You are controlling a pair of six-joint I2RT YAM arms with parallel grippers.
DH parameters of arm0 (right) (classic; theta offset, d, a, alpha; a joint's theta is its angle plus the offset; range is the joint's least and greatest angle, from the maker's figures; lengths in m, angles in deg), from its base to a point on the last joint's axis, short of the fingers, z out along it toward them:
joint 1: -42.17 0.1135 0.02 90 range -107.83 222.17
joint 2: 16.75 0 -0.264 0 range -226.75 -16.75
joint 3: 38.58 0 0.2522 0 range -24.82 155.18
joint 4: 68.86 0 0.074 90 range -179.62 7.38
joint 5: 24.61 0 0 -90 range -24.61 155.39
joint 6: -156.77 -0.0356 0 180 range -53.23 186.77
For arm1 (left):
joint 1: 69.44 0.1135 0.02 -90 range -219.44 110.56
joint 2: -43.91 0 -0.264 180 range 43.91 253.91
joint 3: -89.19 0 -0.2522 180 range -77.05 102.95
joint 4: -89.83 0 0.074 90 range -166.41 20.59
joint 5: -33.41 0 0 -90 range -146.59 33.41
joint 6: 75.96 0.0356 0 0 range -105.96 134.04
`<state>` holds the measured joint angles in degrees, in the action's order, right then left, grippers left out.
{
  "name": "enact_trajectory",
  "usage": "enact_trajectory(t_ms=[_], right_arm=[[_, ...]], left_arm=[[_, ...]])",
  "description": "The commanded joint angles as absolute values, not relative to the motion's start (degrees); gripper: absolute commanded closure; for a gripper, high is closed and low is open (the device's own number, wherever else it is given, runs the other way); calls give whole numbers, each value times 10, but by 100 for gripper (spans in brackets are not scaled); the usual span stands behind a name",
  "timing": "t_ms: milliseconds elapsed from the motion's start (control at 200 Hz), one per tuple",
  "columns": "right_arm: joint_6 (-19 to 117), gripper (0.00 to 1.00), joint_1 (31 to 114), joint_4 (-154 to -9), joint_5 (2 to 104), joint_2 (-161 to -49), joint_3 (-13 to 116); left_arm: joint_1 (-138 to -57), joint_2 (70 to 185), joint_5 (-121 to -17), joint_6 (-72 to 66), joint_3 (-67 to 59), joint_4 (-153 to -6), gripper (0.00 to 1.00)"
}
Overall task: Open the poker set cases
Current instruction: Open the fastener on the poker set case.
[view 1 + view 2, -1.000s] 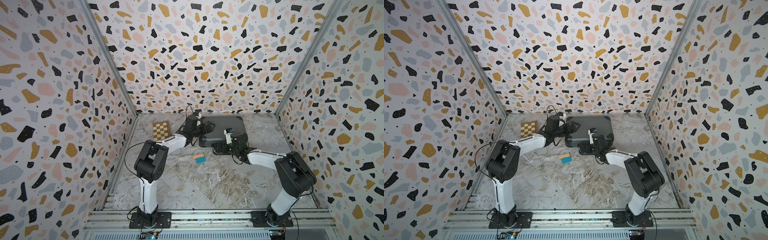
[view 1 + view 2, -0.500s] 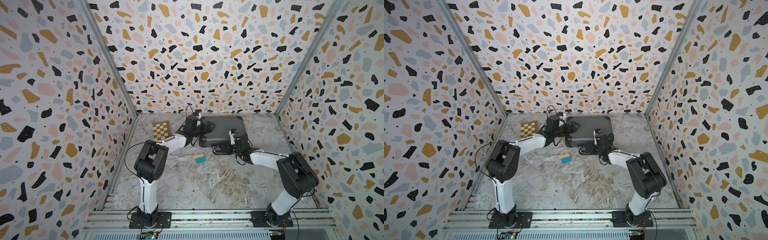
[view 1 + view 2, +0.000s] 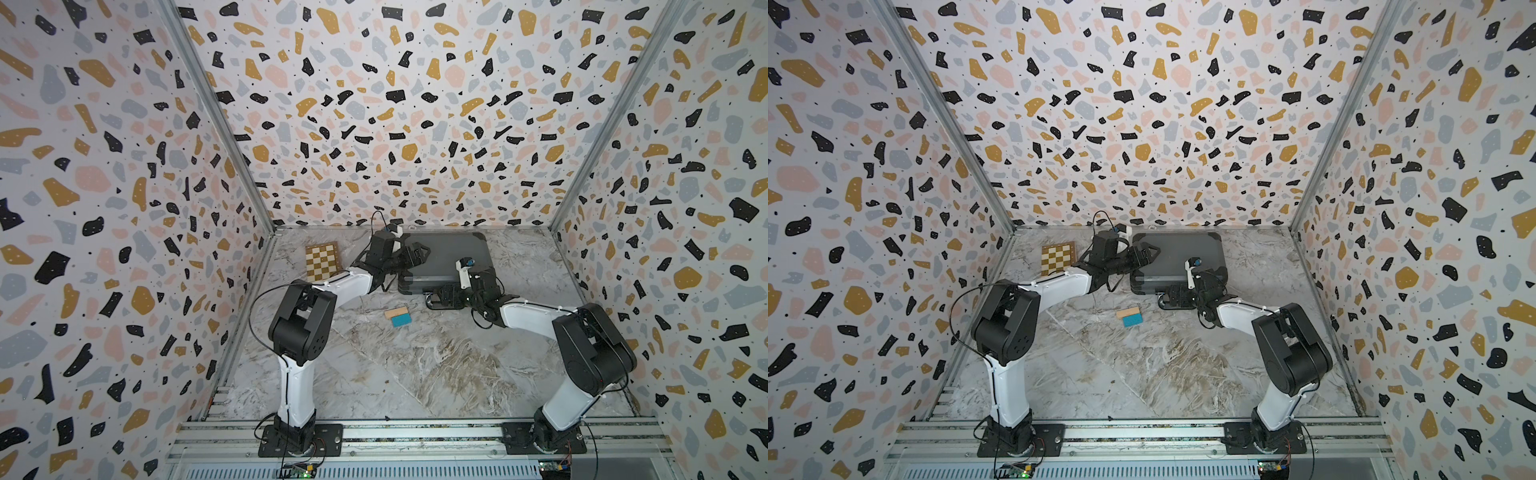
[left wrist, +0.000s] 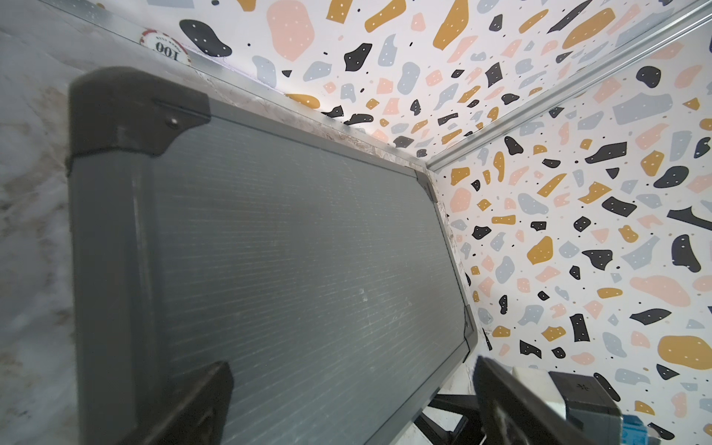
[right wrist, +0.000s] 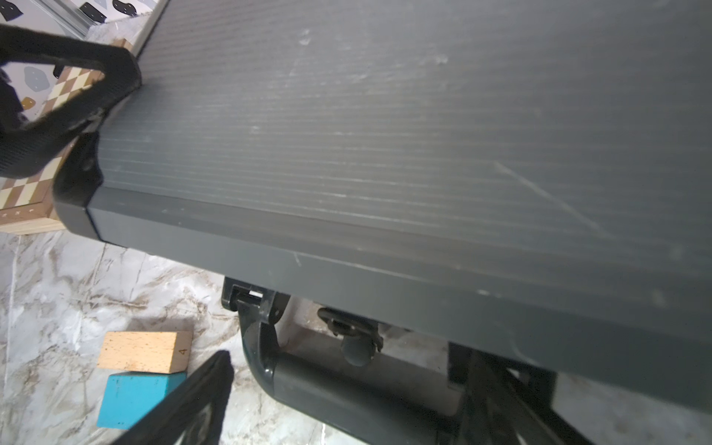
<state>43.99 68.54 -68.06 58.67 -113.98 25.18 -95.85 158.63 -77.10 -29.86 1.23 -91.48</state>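
Observation:
The poker set case (image 3: 446,255) (image 3: 1179,257) is a dark grey briefcase lying flat and closed at the back of the table. My left gripper (image 3: 417,253) (image 3: 1150,252) is open at the case's left end. In the left wrist view the left gripper (image 4: 350,366) hangs over the ribbed lid (image 4: 308,250) with its fingers spread wide. My right gripper (image 3: 440,297) (image 3: 1173,297) is open at the case's front edge. In the right wrist view the right gripper (image 5: 348,360) straddles the black handle (image 5: 346,389), which lies between the fingers.
A wooden chessboard box (image 3: 322,262) (image 3: 1059,259) lies left of the case. A wooden block (image 3: 396,311) and a blue block (image 3: 401,320) sit on the marble floor in front of it. A poker chip (image 4: 165,46) leans at the back wall. Patterned walls close three sides.
The right wrist has shifted slightly along the case's front edge. The left arm has not moved, and the case stays closed.

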Motion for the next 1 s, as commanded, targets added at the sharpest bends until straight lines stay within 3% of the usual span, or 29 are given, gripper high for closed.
enact_trajectory(t_ms=[0, 280, 571, 996], right_arm=[[434, 4, 693, -652, 515, -1159, 278], [432, 10, 696, -694, 505, -1133, 287], [461, 10, 691, -807, 530, -1065, 289], [465, 9, 679, -777, 501, -1113, 303]], left_arm=[[-954, 1637, -754, -304, -21, -779, 1], [-954, 1642, -756, -305, -17, -779, 1], [-954, 1642, -755, -307, -13, -776, 1], [-954, 1641, -758, -306, -12, -773, 1]])
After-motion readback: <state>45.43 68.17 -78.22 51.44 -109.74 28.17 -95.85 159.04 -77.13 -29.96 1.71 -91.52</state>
